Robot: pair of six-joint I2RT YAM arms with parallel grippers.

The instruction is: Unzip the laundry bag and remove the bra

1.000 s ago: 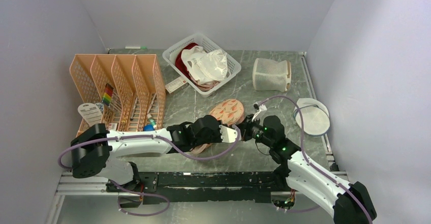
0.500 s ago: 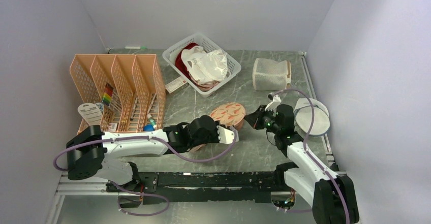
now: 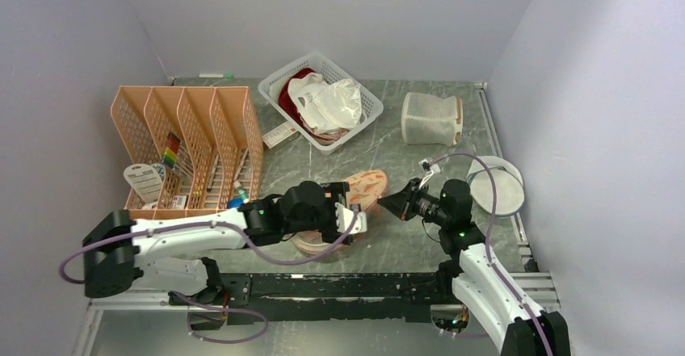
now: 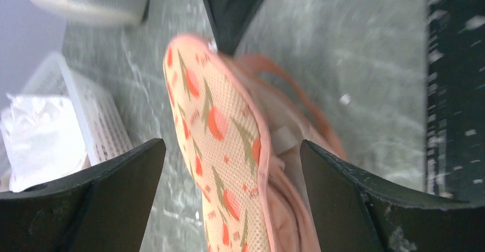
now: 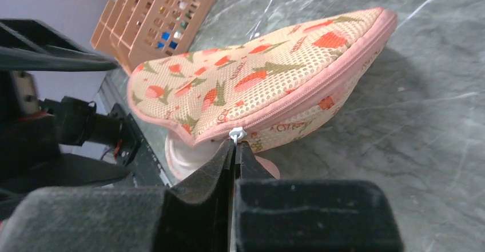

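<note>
Only its wrist view shows your right gripper [image 5: 234, 144] pinched on the zipper pull [image 5: 235, 132] of the laundry bag [image 5: 274, 75]; your left gripper [image 4: 229, 152] straddles it, jaws spread wide.

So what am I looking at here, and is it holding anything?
A left arm and a right arm, both robots, are bolted at the near edge of a table, each ending in a two-finger gripper. The wide picture comes from a fixed camera above; the other two from cameras on the wrists. On the table lie a printed laundry bag, a white basket of clothes, an orange file rack, a mesh cylinder and a mesh disc. The right gripper is pinched shut on the bag's zipper pull, the zip partly open. The left gripper is open, its fingers either side of the bag.
</note>
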